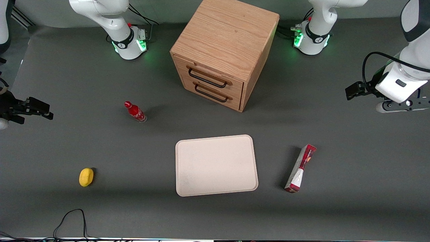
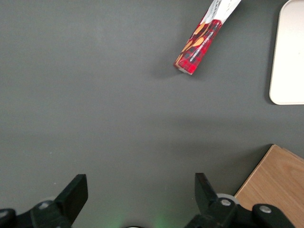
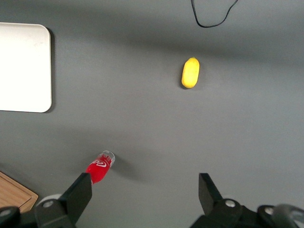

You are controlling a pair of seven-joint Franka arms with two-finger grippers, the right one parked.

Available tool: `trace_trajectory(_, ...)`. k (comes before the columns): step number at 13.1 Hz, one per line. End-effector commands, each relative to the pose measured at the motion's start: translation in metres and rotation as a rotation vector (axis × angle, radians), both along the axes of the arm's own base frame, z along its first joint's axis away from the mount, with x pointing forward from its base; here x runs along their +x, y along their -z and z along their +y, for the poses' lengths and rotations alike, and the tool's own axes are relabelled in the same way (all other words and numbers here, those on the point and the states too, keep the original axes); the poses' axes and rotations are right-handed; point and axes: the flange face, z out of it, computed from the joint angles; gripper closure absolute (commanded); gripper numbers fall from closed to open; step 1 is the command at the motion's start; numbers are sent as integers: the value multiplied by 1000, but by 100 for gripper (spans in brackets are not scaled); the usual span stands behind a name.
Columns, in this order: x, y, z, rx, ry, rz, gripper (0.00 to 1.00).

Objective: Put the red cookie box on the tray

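The red cookie box (image 1: 300, 168) lies flat on the grey table beside the cream tray (image 1: 216, 165), toward the working arm's end. The tray holds nothing. My left gripper (image 1: 351, 91) hangs above the table at the working arm's end, farther from the front camera than the box and well apart from it. In the left wrist view the gripper (image 2: 141, 183) is open and empty, with bare table between its fingers. That view also shows one end of the box (image 2: 202, 42) and a corner of the tray (image 2: 289, 52).
A wooden drawer cabinet (image 1: 223, 50) stands farther from the front camera than the tray; its corner shows in the left wrist view (image 2: 275, 185). A small red bottle (image 1: 135, 111) and a yellow fruit (image 1: 86, 176) lie toward the parked arm's end. A black cable (image 1: 70, 218) lies near the front edge.
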Motion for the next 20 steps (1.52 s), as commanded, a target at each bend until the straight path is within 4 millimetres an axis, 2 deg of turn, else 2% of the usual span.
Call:
trace_trajectory(1,34,-13,-53,-4,109,8,0)
trace_trajectory(4,84,2,-101,-51,348,42,0)
trace_trajectory(6,98,10,-116,-70,389,28,0)
trace_trajectory(8,102,16,-120,-75,423,23,0)
trace_trajectory(10,105,27,-114,-88,522,42,0)
trace_trajectory(12,111,48,-111,-90,536,45,0)
trace_trajectory(16,119,125,-110,-88,555,-7,0)
trace_trajectory(19,141,198,-95,-96,607,-68,0)
trace_trajectory(20,147,219,-96,-99,612,-79,0)
